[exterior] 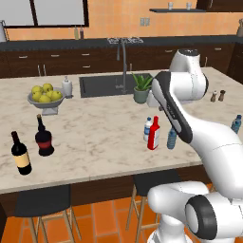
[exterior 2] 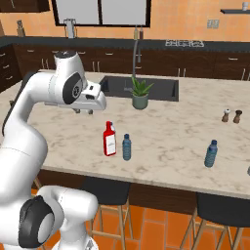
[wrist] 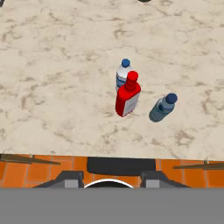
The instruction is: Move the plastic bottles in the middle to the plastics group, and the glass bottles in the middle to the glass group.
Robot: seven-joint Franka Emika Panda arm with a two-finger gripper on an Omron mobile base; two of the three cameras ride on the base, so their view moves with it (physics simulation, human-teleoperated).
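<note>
Three bottles stand upright in a tight cluster mid-counter, close to the front edge of the marble island countertop (exterior: 95, 133): flat-sided bright red glass bottle with white label (exterior: 154, 133), whitish-clear plastic bottle with blue cap and blue label (exterior: 148, 129) just behind it on its left, apparently touching, and translucent blue plastic bottle (exterior: 172, 138) just beside it on the right, small gap between.

Glass group near the countertop's front-left corner: slim dark wine bottle with cream label (exterior: 20, 154) at the front edge, squat round-bodied dark wine bottle with red label (exterior: 43, 136) just behind it, apart.

Plastics group: small translucent blue water bottle with blue cap (exterior 2: 211, 154) upright near the front edge toward the right end, well apart from the cluster.

Gripper (exterior 2: 84, 112) hangs about over the countertop's front edge, in front of the cluster, well above it, touching nothing. In the hand view the finger tips (wrist: 70, 178) barely show; cannot tell whether they're spread or closed. Nothing held.

Also on the countertop: bowl of yellow-green fruit (exterior: 45, 97), potted plant (exterior: 141, 88) by the sink (exterior: 102, 85), two small shakers (exterior 2: 231, 115).
</note>
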